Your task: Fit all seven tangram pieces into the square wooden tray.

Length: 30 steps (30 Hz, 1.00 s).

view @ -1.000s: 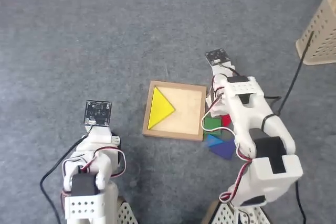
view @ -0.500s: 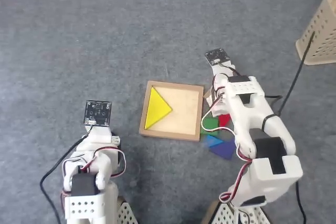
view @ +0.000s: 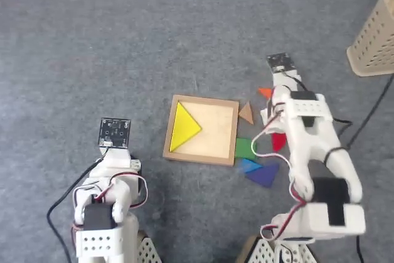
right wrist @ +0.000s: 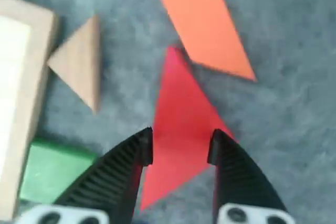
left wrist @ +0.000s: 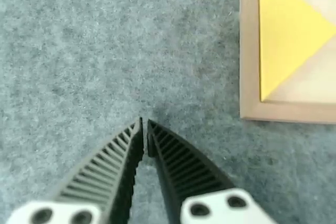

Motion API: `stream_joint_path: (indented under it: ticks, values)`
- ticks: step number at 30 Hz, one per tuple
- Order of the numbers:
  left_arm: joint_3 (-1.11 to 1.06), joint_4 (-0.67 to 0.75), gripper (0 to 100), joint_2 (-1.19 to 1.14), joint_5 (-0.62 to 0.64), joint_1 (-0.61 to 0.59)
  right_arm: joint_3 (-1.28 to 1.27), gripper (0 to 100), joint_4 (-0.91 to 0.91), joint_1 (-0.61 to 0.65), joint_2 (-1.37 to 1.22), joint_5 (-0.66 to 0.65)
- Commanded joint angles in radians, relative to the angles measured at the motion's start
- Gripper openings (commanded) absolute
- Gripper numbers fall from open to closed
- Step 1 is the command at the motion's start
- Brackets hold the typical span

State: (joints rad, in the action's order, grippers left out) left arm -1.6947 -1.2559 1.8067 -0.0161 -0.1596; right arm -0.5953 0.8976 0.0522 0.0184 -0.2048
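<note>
The square wooden tray (view: 206,99) lies on grey carpet (view: 123,47), with a large yellow triangle (view: 184,126) inside against its left side. Six loose pieces sit beside its right edge: purple triangle (view: 263,173), red triangle (right wrist: 181,114), orange parallelogram (right wrist: 202,22), green square (right wrist: 52,169), tan triangle (right wrist: 79,61) and blue triangle (view: 249,165). The right gripper (right wrist: 178,142) hangs spread over the red triangle. The left gripper (left wrist: 144,124), pressed together, is over carpet near the tray's left rim.

Pale wooden tray (view: 201,153), matt grey felt-like table cover (view: 111,53)

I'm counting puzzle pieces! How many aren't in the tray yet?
6, all right of the tray: tan triangle, orange piece, red triangle, green square, blue triangle, purple triangle.
</note>
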Motion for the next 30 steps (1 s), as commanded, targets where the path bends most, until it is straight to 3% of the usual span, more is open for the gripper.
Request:
stream_joint_path:
  ticks: [1, 8, 14, 18, 30]
  values:
    - [0.01, -0.008, 2, 0.018, -0.003, 0.003, -0.023, 15.5, -0.015, -0.005, 0.137, 0.014]
    - [0.01, -0.008, 2, 0.018, -0.003, 0.003, -0.041, 16.1, -0.019, -0.012, 0.174, 0.006]
    - [0.01, -0.008, 2, 0.018, -0.003, 0.003, 0.026, 27.5, -0.021, -0.054, 0.056, 0.003]
    - [0.01, -0.008, 2, 0.018, -0.003, 0.003, 0.064, 27.9, -0.007, -0.064, -0.038, -0.04]
    - [0.01, -0.008, 2, 0.018, -0.003, 0.003, 0.103, 27.9, 0.071, 0.091, -0.159, -0.044]
